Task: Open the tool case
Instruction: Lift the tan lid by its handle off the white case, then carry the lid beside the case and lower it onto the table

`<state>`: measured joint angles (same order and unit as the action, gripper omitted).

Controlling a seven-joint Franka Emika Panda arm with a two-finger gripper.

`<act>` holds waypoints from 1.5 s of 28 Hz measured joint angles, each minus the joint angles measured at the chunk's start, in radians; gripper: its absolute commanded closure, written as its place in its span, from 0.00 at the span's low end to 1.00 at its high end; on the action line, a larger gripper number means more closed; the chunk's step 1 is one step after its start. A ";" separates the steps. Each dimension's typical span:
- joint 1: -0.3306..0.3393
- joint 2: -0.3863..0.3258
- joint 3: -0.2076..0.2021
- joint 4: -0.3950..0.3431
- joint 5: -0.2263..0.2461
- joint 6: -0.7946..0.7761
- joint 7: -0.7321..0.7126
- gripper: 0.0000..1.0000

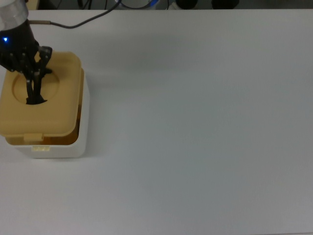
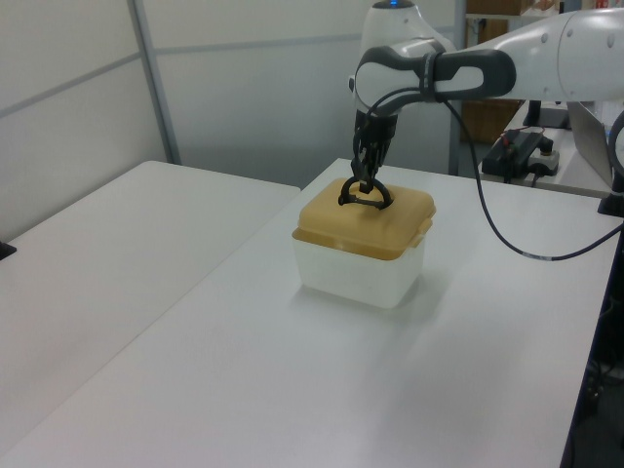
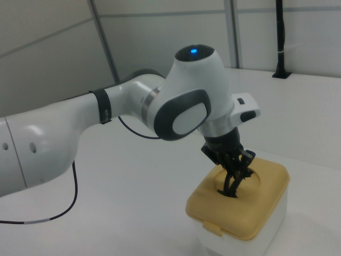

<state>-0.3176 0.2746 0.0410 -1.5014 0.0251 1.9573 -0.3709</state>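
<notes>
The tool case [image 1: 73, 144] [image 2: 356, 273] [image 3: 277, 216] is a small white box standing at the top view's left edge. Its mustard-yellow lid [image 1: 56, 115] [image 2: 390, 219] [image 3: 250, 210] is lifted off the white base, with a dark gap showing under its front edge and latch tab [image 1: 32, 138]. My gripper [image 1: 34, 93] [image 2: 364, 187] [image 3: 233, 184] reaches down into the lid's round recess and is shut on the black handle [image 1: 33, 100] [image 2: 366, 198] [image 3: 229, 191], which stands upright.
A black cable [image 1: 73, 23] runs from the arm along the table's far edge in the top view. The white table [image 1: 195, 122] stretches wide to the top view's right. In the left view a second white table [image 2: 88, 253] adjoins on the left.
</notes>
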 measured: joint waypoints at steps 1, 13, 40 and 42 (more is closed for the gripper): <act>0.000 -0.003 0.001 0.008 0.000 -0.018 0.000 1.00; 0.027 -0.052 0.079 0.038 0.013 -0.085 0.056 1.00; 0.116 -0.087 0.428 -0.124 -0.003 -0.059 0.314 1.00; 0.129 -0.085 0.428 -0.156 -0.025 -0.016 0.341 1.00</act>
<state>-0.1887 0.1893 0.4689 -1.6574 0.0002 1.9411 -0.0301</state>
